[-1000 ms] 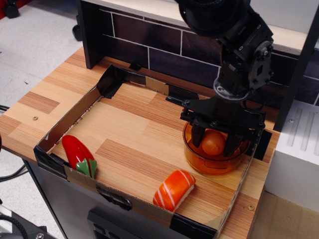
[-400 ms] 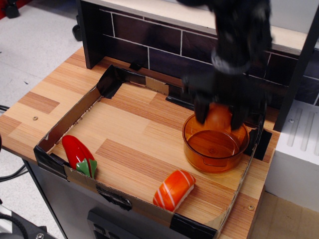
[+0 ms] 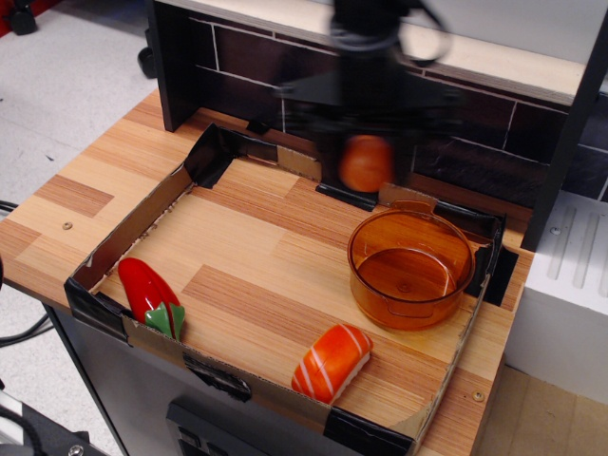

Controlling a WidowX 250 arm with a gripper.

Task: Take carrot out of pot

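**Carrot lifted clear of the pot, held above the back of the desk**

A blurred black gripper (image 3: 367, 157) hangs over the back of a wooden desk (image 3: 247, 256) fenced by a low cardboard rim. Its jaws are clamped on the carrot (image 3: 367, 162), a small smooth orange toy, one jaw to each side. Even blurred, the carrot looks round from here.

The carrot is in the air, above and to the left of the pot (image 3: 410, 269), near the dark tiled wall (image 3: 256, 66). It is outside the pot's rim. Bare desk lies below it and stretches forward and left.

The pot, round amber plastic with low walls, sits at the right of the desk. It looks empty; its bottom shows through.

A striped sushi piece (image 3: 331, 362) lies near the front edge. A red pepper (image 3: 150, 294) lies at the front left. Both are well apart from the carrot.

The likely next step is lowering the carrot onto bare desk left of the pot.
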